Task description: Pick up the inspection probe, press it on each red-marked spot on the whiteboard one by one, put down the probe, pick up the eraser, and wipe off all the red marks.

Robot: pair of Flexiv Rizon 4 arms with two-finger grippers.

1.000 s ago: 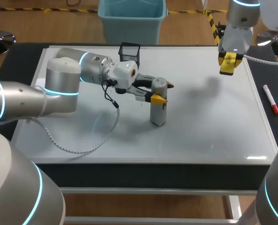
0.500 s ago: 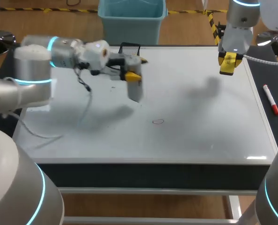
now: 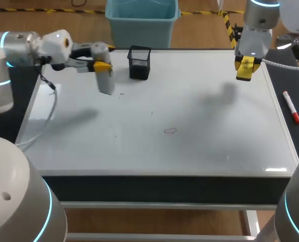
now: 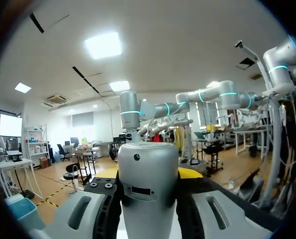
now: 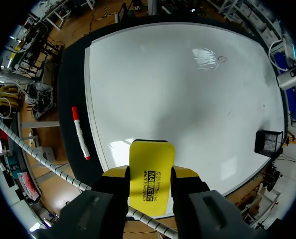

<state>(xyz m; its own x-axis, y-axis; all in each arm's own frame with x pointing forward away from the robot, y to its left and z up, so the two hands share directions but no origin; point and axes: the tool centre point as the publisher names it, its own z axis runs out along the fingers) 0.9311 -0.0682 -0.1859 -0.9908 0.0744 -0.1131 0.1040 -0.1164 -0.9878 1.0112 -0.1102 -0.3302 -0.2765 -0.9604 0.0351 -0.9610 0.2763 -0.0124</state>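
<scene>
Head view: probe held far left, eraser far right.
From above, the left jaws grip the silver cylindrical probe (image 3: 105,80) over the white whiteboard (image 3: 215,126)'s far-left corner, beside a black mesh cup (image 3: 139,63); a faint red ring mark (image 3: 170,131) sits mid-board; the right jaws clamp a yellow block eraser (image 3: 244,73) above the far-right corner. Left wrist view: the probe sits clamped between both jaws. Right wrist view: the eraser is pinched likewise, near a red marker pen (image 5: 79,132) on the dark surface (image 5: 68,89).
</scene>
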